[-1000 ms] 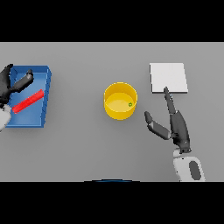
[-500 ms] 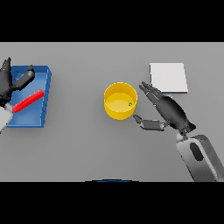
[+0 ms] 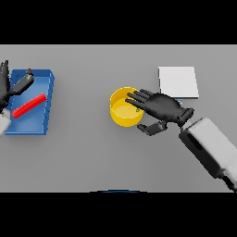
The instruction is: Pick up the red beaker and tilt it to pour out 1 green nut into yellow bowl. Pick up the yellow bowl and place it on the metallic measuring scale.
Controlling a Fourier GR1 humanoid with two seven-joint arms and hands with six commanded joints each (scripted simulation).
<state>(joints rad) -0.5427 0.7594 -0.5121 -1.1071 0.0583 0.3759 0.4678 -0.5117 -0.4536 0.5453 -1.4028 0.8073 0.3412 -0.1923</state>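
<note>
At the far left our left hand (image 3: 5,88) sits over the edge of the blue tray (image 3: 46,83), fingers loose and gripping nothing. The red beaker (image 3: 28,105) lies on its side inside that tray, slanted, just beside the hand but apart from it.

Moving toward the middle, the yellow bowl (image 3: 119,115) stands on the grey table (image 3: 83,157), with a small green nut (image 3: 137,110) showing inside near its right wall. We judge the pour finished and the bowl pickup to be the step in hand. Our right hand (image 3: 159,107) reaches in from the right: its fingers (image 3: 137,98) stretch straight across the bowl's right rim and the thumb hangs below, outside the wall, so the hand is spread and not yet clamped.

To grip well, we should settle the fingers inside the rim, bring the thumb against the outer wall, and lift level so the nut stays in.

To the right and a little farther back lies the metallic measuring scale (image 3: 178,81), near the bowl, with bare table between them, which leaves an unobstructed path. We should centre the bowl away from the plate's edges.
</note>
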